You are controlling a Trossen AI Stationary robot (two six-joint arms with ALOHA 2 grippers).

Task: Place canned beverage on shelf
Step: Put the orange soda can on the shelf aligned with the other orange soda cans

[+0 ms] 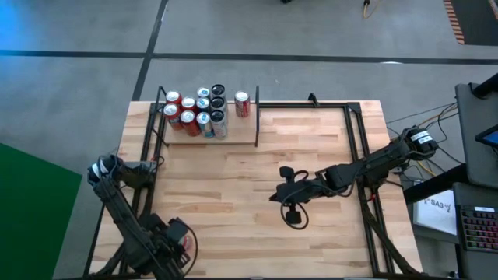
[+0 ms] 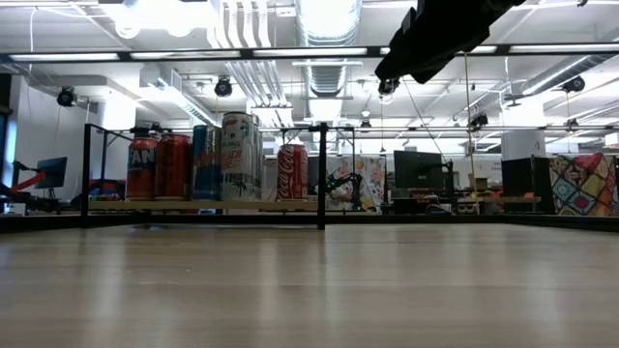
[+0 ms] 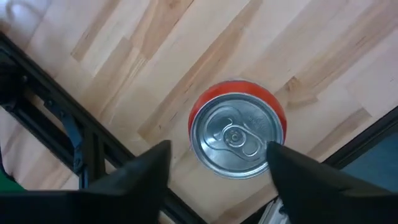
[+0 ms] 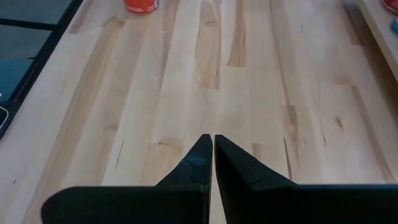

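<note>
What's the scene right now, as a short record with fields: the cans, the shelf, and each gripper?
shelf: light wood board at the table's far left, edged by black rods
cans on shelf: a tight cluster plus one red can standing apart beside it
loose can: red can, upright on the table near the left arm
left gripper: open, directly above the loose can, fingers either side of it
right gripper: shut, over bare table mid-right, holding nothing

Low view: red can (image 2: 292, 172) on the light wood shelf (image 2: 203, 205) carries white Coca-Cola script. Orange can (image 2: 142, 169) at the row's end shows letters "AN". Other can labels unreadable.
</note>
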